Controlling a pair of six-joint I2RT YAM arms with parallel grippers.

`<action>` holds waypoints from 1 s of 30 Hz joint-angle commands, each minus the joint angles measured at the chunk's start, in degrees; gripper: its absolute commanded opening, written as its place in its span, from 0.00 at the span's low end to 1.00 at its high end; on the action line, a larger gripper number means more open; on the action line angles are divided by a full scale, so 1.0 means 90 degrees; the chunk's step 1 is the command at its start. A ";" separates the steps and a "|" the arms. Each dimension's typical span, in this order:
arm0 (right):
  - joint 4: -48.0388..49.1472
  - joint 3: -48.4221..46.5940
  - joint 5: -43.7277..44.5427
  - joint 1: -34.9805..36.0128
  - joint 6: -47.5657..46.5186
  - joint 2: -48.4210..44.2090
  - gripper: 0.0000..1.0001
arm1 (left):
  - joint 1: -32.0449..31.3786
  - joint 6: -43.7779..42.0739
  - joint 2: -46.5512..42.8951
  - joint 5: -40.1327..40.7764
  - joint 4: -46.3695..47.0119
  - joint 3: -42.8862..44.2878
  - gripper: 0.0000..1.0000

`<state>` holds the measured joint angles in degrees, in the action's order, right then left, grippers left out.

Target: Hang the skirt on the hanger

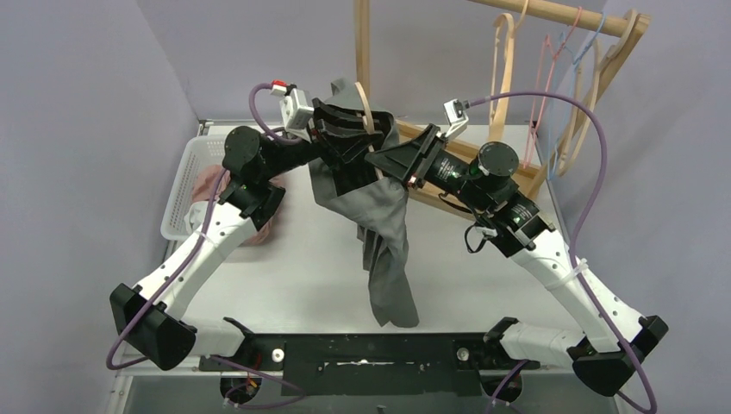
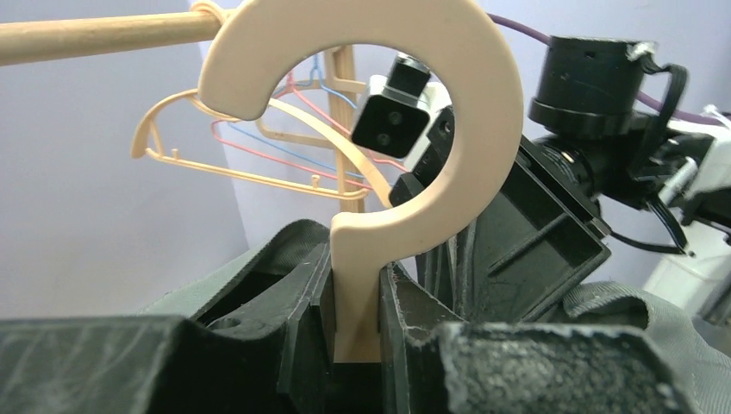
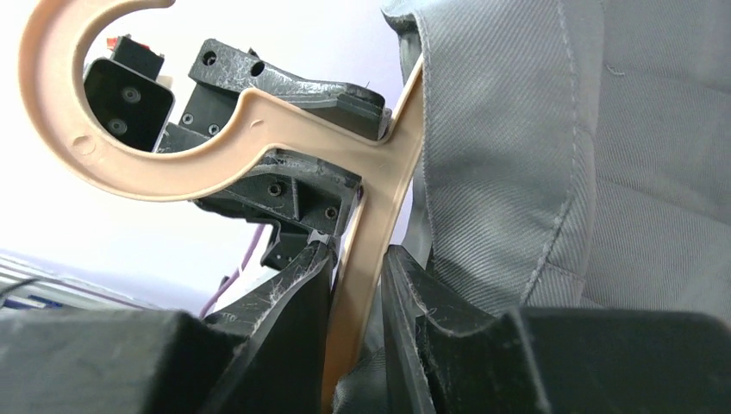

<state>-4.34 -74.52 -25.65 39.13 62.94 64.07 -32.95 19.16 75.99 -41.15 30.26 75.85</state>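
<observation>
Gripping the beige hanger at its neck, my left gripper pinches the flat stem, and my right gripper pinches the hanger's arm. Only the wrist views show up close the smooth, broad hook and the grey twill skirt, its stitched seam lying against the hanger's arm. Only the overhead view shows my arms bent inward and raised, the skirt hanging from the hanger in long folds, and a white mesh basket at left.
</observation>
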 commanded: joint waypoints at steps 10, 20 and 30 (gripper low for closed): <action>0.1417 -0.0435 0.1330 0.0013 0.0563 0.0767 0.00 | 0.0251 -0.0280 -0.0621 0.2360 -0.0745 0.0352 0.47; 0.1488 -0.0416 0.2146 -0.0037 0.0740 0.1068 0.00 | 0.1106 -0.0353 -0.1017 0.2746 -0.1377 0.0517 0.66; 0.0799 -0.1433 0.3749 -0.0183 0.0137 0.1559 0.00 | 0.1259 -0.0725 -0.2187 0.3544 -0.2424 -0.0170 0.66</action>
<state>-2.63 -80.01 -0.45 38.81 67.24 77.80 -22.00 14.66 60.77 -13.15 12.64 76.18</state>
